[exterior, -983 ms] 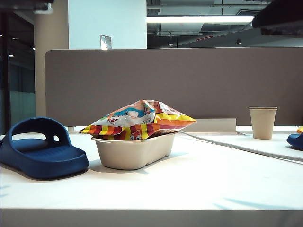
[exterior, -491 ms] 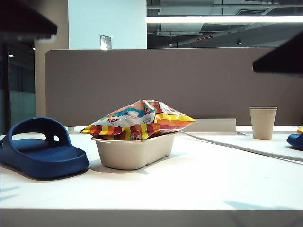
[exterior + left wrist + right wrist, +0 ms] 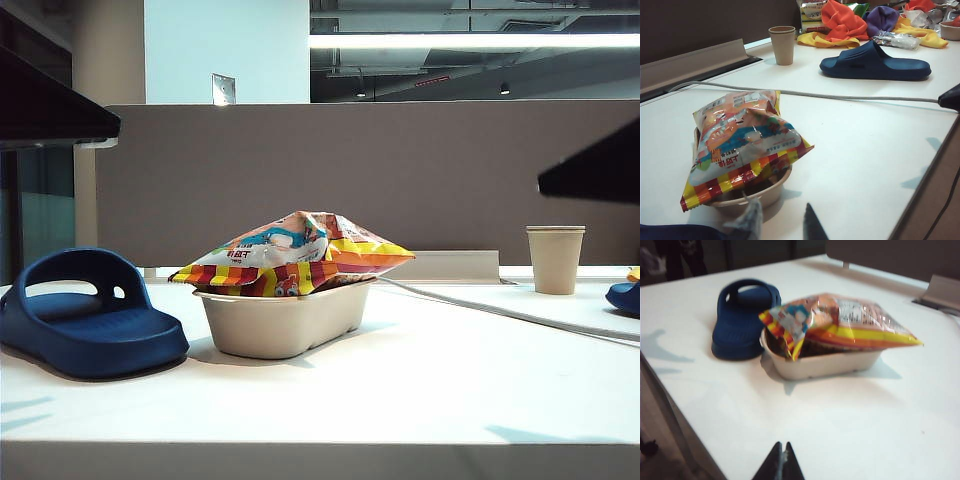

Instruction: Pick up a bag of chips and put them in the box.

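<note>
The bag of chips (image 3: pixel 293 253) rests across the box (image 3: pixel 285 318) mid-counter. Our left tool (image 3: pixel 781 223) is released, right tool (image 3: pixel 780 461) clenched empty; placement looks complete, so next we retract.

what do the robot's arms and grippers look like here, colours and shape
Little shows. In the left wrist view the left gripper shows two tapering finger tips, one pale grey and translucent-looking, one dark. In the right wrist view the right gripper is two dark pointed fingers with a thin pale seam between them. In the exterior view both arms are only flat black silhouettes at the upper edges. No cables or markings visible on them.
</note>
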